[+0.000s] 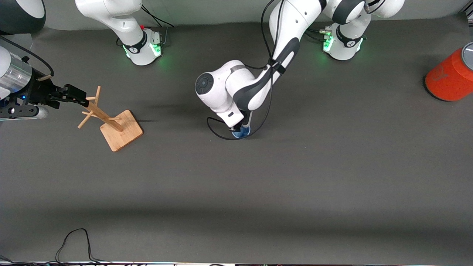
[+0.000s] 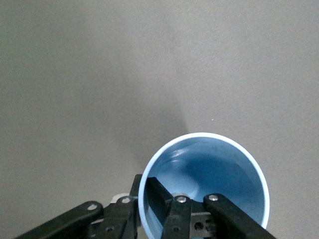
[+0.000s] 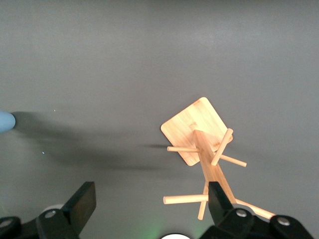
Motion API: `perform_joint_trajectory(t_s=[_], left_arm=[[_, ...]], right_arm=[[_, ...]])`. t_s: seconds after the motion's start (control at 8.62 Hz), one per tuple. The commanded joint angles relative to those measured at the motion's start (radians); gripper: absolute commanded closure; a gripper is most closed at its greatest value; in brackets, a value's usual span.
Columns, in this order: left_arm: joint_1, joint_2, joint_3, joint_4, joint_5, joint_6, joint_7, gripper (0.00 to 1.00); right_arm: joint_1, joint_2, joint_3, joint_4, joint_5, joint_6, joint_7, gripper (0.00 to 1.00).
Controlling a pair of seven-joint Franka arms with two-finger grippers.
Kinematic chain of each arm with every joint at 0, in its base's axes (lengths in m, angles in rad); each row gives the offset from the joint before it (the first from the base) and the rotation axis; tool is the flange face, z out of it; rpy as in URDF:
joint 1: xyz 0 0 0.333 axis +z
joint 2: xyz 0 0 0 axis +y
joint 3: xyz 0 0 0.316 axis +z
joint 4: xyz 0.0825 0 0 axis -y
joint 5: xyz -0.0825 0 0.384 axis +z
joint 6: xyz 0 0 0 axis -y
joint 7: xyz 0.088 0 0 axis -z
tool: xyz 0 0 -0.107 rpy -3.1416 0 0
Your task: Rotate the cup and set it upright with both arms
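Note:
The pale-blue cup stands on the table mat near the middle, mouth up, mostly hidden under the left arm's wrist. In the left wrist view I look down into its open mouth. My left gripper is shut on the cup's rim, one finger inside the wall and one outside. My right gripper hangs open and empty over the top pegs of the wooden rack, toward the right arm's end. In the right wrist view its fingers stand wide apart above the rack, and an edge of the cup shows.
A large orange can with a grey lid lies at the left arm's end of the table. Loose black cables lie at the table edge nearest the front camera. The left arm's own cable loops beside the cup.

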Motion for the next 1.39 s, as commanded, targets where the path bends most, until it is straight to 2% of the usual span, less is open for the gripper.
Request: perform_joint_trajectory(t_s=[0.0, 0.12, 0.23, 0.35, 0.46, 0.58, 0.7, 0.81, 1.28], left_arm=[[-0.011, -0.022, 0.017, -0.045, 0.019, 0.022, -0.018, 0.97], [-0.011, -0.019, 0.017, -0.056, 0.017, 0.029, -0.015, 0.85], [-0.011, -0.021, 0.017, -0.057, 0.017, 0.028, -0.016, 0.52], [-0.011, -0.022, 0.017, -0.056, 0.017, 0.019, -0.027, 0.37], [-0.011, -0.024, 0.017, -0.056, 0.017, 0.014, -0.028, 0.34], [-0.011, -0.028, 0.017, -0.056, 0.016, 0.009, -0.027, 0.25], [-0.009, -0.033, 0.017, -0.053, 0.016, 0.000, -0.025, 0.05], [-0.006, -0.041, 0.015, -0.048, 0.016, -0.020, -0.015, 0.00], [0.024, -0.148, 0.006, -0.048, -0.006, -0.090, 0.085, 0.00]], right_arm=[[0.007, 0.003, -0.007, 0.023, -0.015, -0.019, -0.019, 0.00], [0.007, 0.001, -0.007, 0.023, -0.015, -0.019, -0.019, 0.00], [0.007, 0.001, -0.007, 0.021, -0.015, -0.019, -0.020, 0.00], [0.007, 0.001, -0.007, 0.016, -0.015, -0.019, -0.020, 0.00], [0.007, 0.003, -0.007, 0.015, -0.015, -0.019, -0.020, 0.00], [0.008, 0.007, -0.007, 0.015, -0.015, -0.019, -0.020, 0.00], [0.007, 0.009, -0.007, 0.012, -0.013, -0.019, -0.020, 0.00], [0.007, 0.009, -0.007, 0.012, -0.013, -0.019, -0.020, 0.00], [0.008, 0.008, -0.007, 0.012, -0.013, -0.019, -0.020, 0.00]])
